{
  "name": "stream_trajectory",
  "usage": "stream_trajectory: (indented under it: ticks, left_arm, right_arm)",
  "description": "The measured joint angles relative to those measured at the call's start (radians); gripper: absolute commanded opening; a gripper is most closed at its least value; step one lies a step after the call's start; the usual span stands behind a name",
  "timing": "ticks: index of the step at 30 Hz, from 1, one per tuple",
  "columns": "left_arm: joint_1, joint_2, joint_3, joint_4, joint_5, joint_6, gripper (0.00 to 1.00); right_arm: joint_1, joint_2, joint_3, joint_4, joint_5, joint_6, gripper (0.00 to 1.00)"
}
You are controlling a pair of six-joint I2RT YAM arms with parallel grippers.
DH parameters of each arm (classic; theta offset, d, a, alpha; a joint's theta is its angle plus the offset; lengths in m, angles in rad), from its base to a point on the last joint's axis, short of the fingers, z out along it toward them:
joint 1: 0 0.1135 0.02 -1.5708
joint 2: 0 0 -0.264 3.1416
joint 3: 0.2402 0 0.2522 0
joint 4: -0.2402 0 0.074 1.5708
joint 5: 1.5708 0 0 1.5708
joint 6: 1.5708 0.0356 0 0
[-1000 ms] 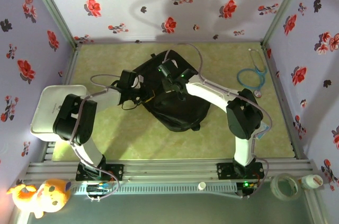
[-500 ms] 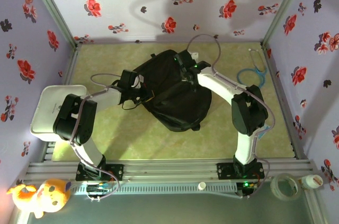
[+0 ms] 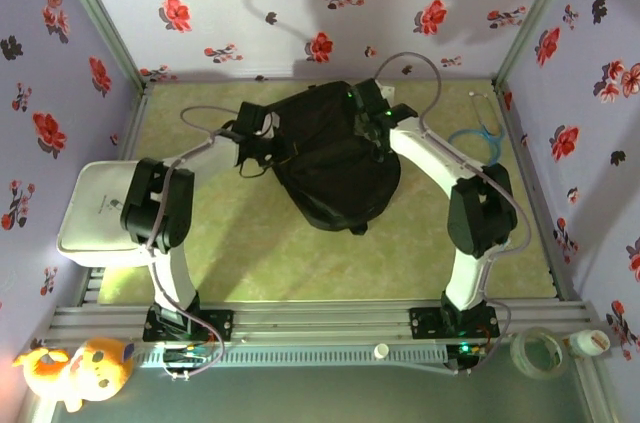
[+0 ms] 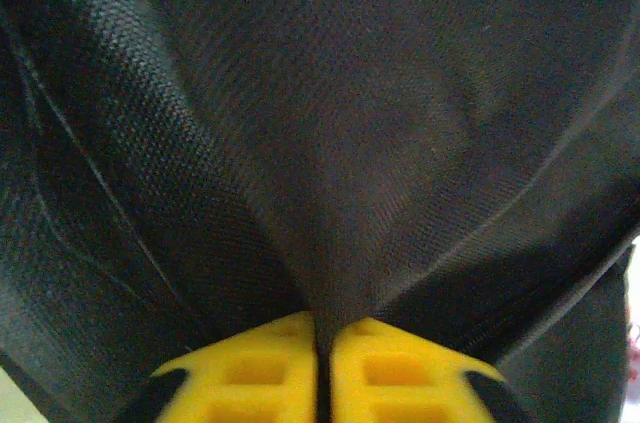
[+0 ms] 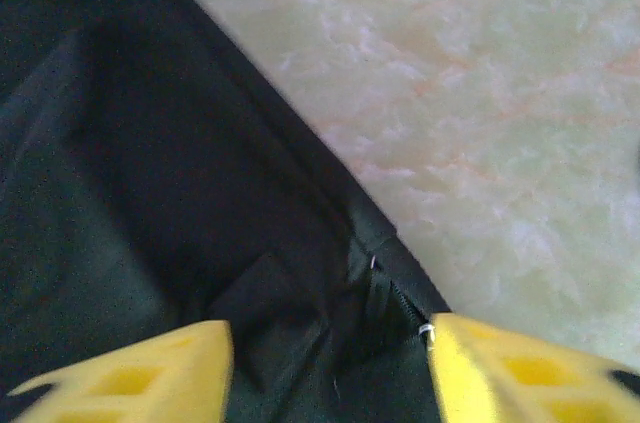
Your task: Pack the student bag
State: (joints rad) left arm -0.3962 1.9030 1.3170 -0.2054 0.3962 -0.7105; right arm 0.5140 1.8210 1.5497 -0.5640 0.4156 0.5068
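My left claw (image 4: 322, 331) is nipped shut on a raised fold of the bag (image 4: 330, 143), and the black cloth rises like a tent straight ahead of my fingers. My right claw (image 5: 330, 343) stands wide with nothing in it. The bag's edge lies below it and to its left, the zip (image 5: 393, 293) runs between my fingers, and bare table (image 5: 500, 123) lies off to the right. I judge the bag soft, floppy and light for its bulk. It will sag and drag rather than lift whole, and thin cloth may slip out. The stitched zip edge should hold firmer than plain cloth.
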Motion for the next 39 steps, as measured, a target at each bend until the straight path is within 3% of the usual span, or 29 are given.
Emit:
stream_trajectory:
  ticks: [7,11,14,21,27,35,39]
  left_arm:
    - [0.003,0.042,0.182,-0.005,-0.098,0.084,0.62]
    - [0.004,-0.042,0.151,-0.028,-0.214,0.142,0.83]
    - [0.004,-0.199,0.036,-0.027,-0.328,0.187,0.99]
    - [0.009,-0.621,-0.342,0.081,-0.592,0.277,1.00]
    - [0.062,-0.774,-0.584,0.125,-0.733,0.332,1.00]
    - [0.117,-0.926,-0.862,0.303,-0.783,0.535,1.00]
    - [0.180,-0.924,-0.943,0.462,-0.777,0.611,1.00]
  right_arm:
    - [-0.059,-0.254,-0.183,0.089,0.011,-0.014,0.99]
    - [-0.093,-0.393,-0.306,0.150,0.074,-0.056,0.99]
    - [-0.126,-0.509,-0.430,0.220,0.134,-0.080,0.99]
    - [-0.190,-0.752,-0.770,0.435,0.311,-0.187,0.99]
    - [-0.231,-0.832,-1.026,0.620,0.406,-0.273,0.99]
    - [-0.354,-0.779,-1.152,0.784,0.343,-0.284,0.99]
    - [-0.385,-0.706,-1.183,0.890,0.269,-0.294,0.99]
